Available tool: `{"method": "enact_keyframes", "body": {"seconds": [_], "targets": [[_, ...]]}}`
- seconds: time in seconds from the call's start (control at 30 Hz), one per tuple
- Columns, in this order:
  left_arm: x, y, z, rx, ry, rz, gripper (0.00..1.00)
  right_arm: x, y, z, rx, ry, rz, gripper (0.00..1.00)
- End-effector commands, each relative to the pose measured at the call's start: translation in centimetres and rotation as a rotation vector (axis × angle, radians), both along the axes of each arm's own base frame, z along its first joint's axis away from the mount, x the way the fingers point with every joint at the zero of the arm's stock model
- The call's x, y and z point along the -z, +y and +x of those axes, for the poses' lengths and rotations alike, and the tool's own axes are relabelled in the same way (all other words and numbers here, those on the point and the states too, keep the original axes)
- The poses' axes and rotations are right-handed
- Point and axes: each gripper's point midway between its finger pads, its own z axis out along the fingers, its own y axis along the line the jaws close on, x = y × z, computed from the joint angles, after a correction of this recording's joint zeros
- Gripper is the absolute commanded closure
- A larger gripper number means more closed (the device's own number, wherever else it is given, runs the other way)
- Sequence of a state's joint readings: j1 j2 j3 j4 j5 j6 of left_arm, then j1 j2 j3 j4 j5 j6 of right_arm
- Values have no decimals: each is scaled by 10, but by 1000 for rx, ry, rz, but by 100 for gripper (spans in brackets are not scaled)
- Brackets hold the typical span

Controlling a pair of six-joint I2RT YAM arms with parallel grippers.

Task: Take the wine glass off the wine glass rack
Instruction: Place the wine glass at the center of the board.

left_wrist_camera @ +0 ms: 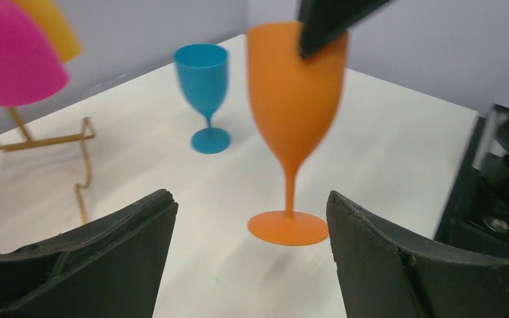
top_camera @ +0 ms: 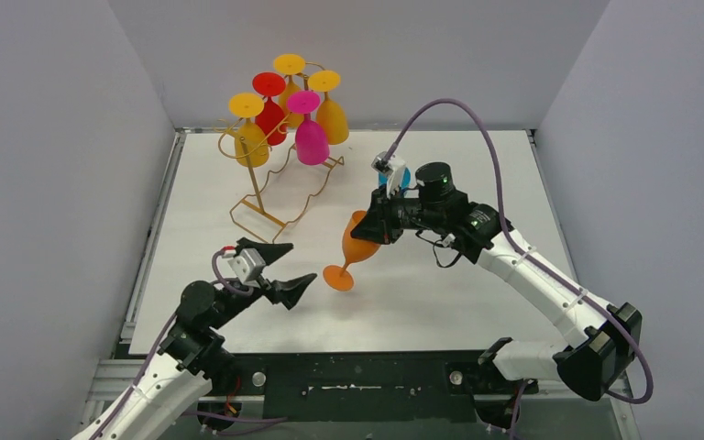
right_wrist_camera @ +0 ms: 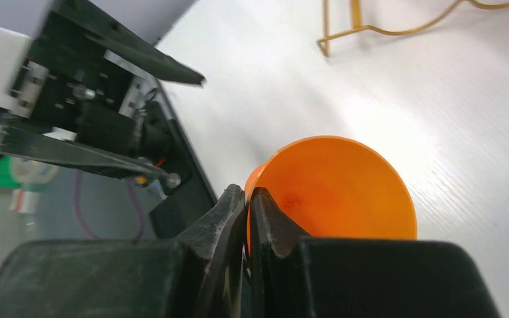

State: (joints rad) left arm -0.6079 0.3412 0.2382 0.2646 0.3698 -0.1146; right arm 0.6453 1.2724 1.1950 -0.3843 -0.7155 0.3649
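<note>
Nothing to read in any of the three views: no lettering, label, brand, number or sign comes through. The orange wine glass is plain colour all over, and the wine glass rack is bare gold wire.
</note>
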Motion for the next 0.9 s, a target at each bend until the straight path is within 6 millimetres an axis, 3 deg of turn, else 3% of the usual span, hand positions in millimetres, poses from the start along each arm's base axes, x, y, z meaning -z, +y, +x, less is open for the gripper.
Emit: {"method": "enact_keyframes", "body": {"seconds": [0.0,0.07,0.1,0.3,0.63,0.77,0.87], "targets": [[-22,49,46,-385,67,-28,18,-4,-21,33,229,-219,-178,100],[-19,58,53,-449,97,-33,5,1,-35,45,322,-235,-231,100],[-18,62,56,-481,120,-41,3,4,-43,50,378,-237,-257,100],[-12,85,63,-627,222,-27,3,21,-81,63,591,-234,-355,100],[-14,96,62,-671,207,-9,3,39,-168,97,1031,-189,-438,100],[-16,105,62,-712,199,-15,3,43,-185,116,1098,-151,-396,100],[-17,110,61,-736,195,-20,3,46,-187,132,1117,-157,-387,100]]}}
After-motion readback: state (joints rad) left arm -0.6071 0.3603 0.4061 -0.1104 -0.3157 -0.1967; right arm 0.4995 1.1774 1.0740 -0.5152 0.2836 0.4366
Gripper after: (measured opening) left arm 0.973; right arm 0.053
